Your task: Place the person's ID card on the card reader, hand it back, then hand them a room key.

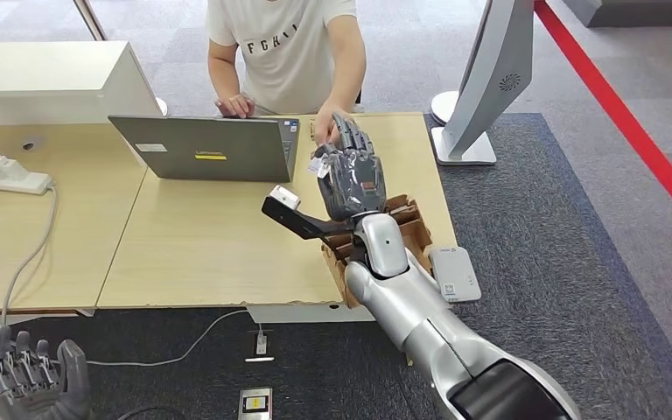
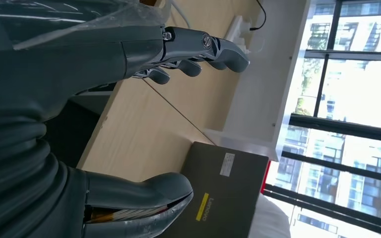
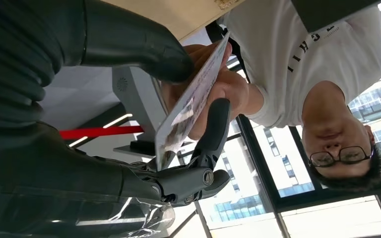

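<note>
My right hand (image 1: 350, 171) reaches across the wooden table (image 1: 201, 254) toward the person (image 1: 284, 44) behind it. In the right wrist view the ID card (image 3: 191, 104), pale with a small picture printed on it, sits between the open thumb and fingers of that hand (image 3: 129, 178), held by the person. The person's hand (image 3: 228, 91) touches the card's far side; the head view shows it (image 1: 324, 118) right at my fingertips. My left hand (image 1: 31, 376) hangs low beside the table's front, fingers apart and holding nothing, as the left wrist view (image 2: 54, 74) also shows.
A grey laptop (image 1: 214, 147) stands open before the person. A black stand with a white head (image 1: 287, 208) and a cardboard box (image 1: 407, 223) lie under my right forearm. A white flat device (image 1: 453, 273) sits at the table's right edge, a kiosk screen (image 1: 481, 79) beyond, a power strip (image 1: 4, 175) far left.
</note>
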